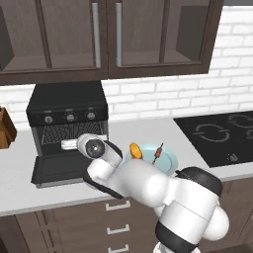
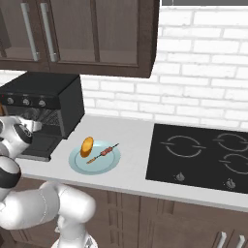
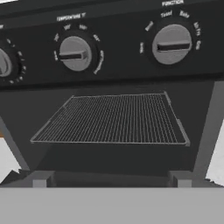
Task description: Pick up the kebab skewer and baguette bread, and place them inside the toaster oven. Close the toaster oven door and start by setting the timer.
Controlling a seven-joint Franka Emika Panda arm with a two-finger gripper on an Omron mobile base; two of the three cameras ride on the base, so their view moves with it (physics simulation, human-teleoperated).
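3 silver knobs are sitting in a row on the toaster oven, w/ 1 small red light at the panel's left end. 1 wire rack is lying flat inside the cavity, bare. The toaster oven door is hanging down open onto the counter. 1 kebab skewer & 1 baguette bread are resting on 1 pale blue plate, just right of the oven, side by side & slightly apart. The gripper is hovering in front of the open cavity, facing the rack, fingers spread wide, pinching nothing. 1 black cooktop is lying flush in the counter further right. Behind, white brick wall; above, 2 dark glass-front cabinet doors. 1 brown wooden block is standing left of the oven.
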